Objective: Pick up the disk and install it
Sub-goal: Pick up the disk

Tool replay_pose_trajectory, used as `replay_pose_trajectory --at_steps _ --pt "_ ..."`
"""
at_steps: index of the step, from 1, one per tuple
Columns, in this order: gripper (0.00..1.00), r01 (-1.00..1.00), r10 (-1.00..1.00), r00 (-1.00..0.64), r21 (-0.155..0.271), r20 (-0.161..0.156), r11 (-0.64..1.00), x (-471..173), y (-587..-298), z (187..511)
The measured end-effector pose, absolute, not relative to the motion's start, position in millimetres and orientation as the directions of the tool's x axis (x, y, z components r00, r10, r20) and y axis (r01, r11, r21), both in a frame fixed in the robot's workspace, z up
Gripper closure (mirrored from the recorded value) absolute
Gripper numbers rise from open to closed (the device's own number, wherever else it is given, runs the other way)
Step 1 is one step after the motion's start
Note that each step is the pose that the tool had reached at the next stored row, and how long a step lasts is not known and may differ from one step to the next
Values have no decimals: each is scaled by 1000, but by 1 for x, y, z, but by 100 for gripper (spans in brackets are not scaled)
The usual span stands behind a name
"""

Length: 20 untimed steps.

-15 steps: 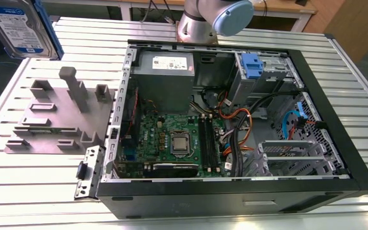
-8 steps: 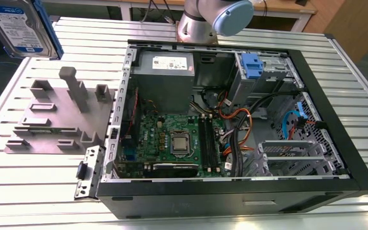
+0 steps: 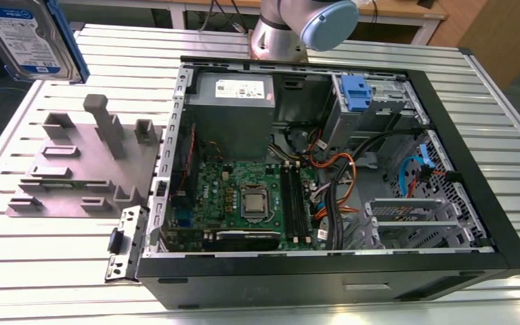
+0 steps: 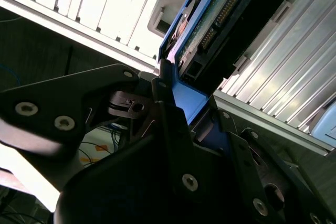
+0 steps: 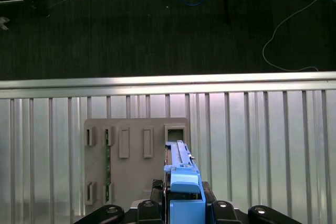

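Note:
The disk (image 3: 24, 35), a silver drive with a white-and-blue label in a blue carrier, hangs high above the table at the exterior view's far left. In the second wrist view my gripper (image 4: 181, 95) is shut on the carrier's blue end, and the drive's green circuit board (image 4: 218, 11) faces the camera. In the first wrist view the disk (image 5: 182, 182) stands on edge between my black fingers (image 5: 154, 188), above the grey holder (image 5: 134, 156). The open computer case (image 3: 477, 169) lies on the table, with a drive bay (image 3: 378, 101) at its far right corner.
A grey slotted holder block (image 3: 79, 166) sits left of the case in the exterior view. Inside the case are a grey power supply (image 3: 233, 91), a motherboard (image 3: 246, 200), loose cables (image 3: 332, 169) and a blue bracket (image 3: 355, 91). The arm's base (image 3: 283, 30) stands behind the case.

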<state>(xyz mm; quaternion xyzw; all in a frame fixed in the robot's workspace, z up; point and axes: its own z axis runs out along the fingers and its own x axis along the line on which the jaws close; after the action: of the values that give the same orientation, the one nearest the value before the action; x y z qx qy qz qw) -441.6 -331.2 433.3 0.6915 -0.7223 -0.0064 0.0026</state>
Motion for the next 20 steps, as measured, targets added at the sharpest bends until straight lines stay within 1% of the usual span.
replay_pose_trajectory --at_steps 20 --pt "64 -999 -999 -44 13 -5 44 -442 -331 443"
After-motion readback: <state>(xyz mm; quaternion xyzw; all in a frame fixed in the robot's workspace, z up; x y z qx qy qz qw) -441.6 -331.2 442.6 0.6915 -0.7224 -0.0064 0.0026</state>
